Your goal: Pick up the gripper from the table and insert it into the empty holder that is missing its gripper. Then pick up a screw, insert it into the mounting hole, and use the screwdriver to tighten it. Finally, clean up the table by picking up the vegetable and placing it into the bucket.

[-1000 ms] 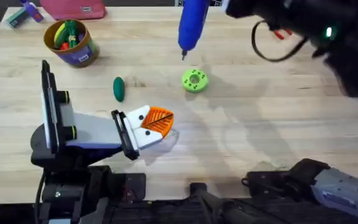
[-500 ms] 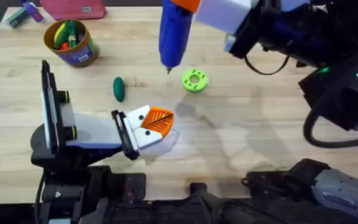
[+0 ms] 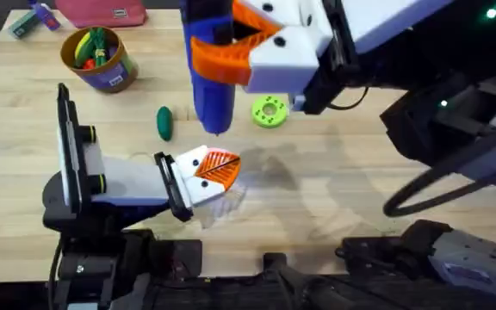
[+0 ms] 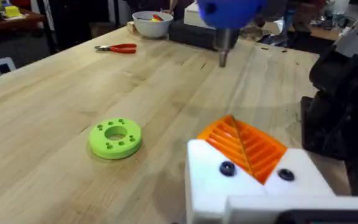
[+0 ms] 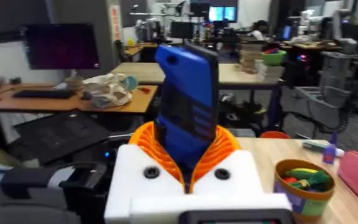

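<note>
Pale wooden surface [image 3: 334,198] under us: our right end effector [image 3: 244,43] pinches the blue screwdriver [image 3: 209,77] upright, bit down, just above our left end effector [image 3: 213,176], whose grip we cannot tell.

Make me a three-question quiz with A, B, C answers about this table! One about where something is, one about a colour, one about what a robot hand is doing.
1. Where is the vegetable?
A. in the bucket
B. on the table
C. in the right tool

2. What colour is the ring with holes?
A. lime green
B. red
C. white

3. What is the right tool doing?
A. hanging open
B. gripping the screwdriver
C. holding the ring

Answers:
1 B, it lies on the wood, apart from the bucket.
2 A, the overhead and left wrist views show it lime green.
3 B, its orange pads clamp the blue screwdriver, bit pointing down.
</note>
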